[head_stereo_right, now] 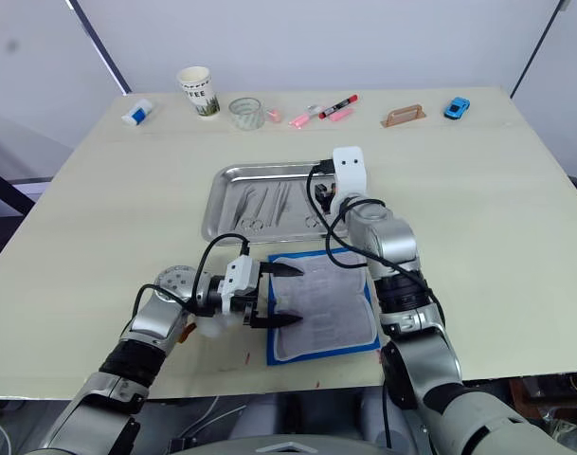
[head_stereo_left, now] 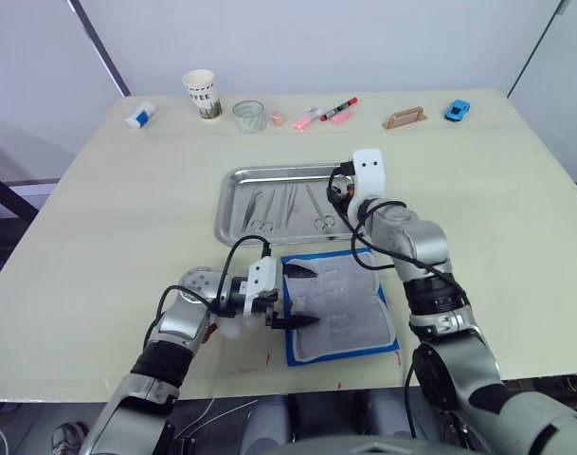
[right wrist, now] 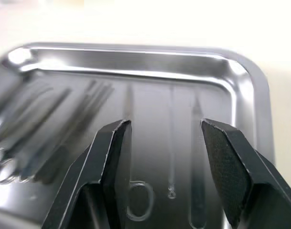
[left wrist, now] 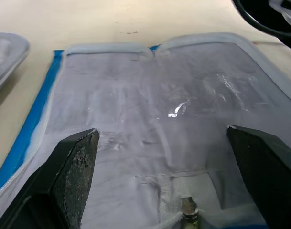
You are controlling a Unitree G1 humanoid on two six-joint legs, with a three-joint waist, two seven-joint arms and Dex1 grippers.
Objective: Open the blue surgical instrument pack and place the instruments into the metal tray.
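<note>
The blue surgical instrument pack (head_stereo_left: pixel 343 305) lies unrolled near the table's front edge, its pale pocketed lining (left wrist: pixel 159 105) facing up and looking flat. My left gripper (head_stereo_left: pixel 302 297) is open, down at table level at the pack's left edge, with one finger (left wrist: pixel 76 162) on each side of the lining and nothing held. The metal tray (head_stereo_left: pixel 227 204) sits just beyond the pack. Several silver instruments (head_stereo_left: pixel 286 202) lie in it, some with ring handles (right wrist: pixel 135 202). Over the tray's right end, my right gripper (right wrist: pixel 165 126) is open and empty, low above the instruments.
Along the far edge stand a small white and blue bottle (head_stereo_left: pixel 140 116), a paper cup (head_stereo_left: pixel 202 93), a clear glass (head_stereo_left: pixel 249 116), pink and red markers (head_stereo_left: pixel 324 114), a brown handle piece (head_stereo_left: pixel 404 118) and a blue toy car (head_stereo_left: pixel 457 110).
</note>
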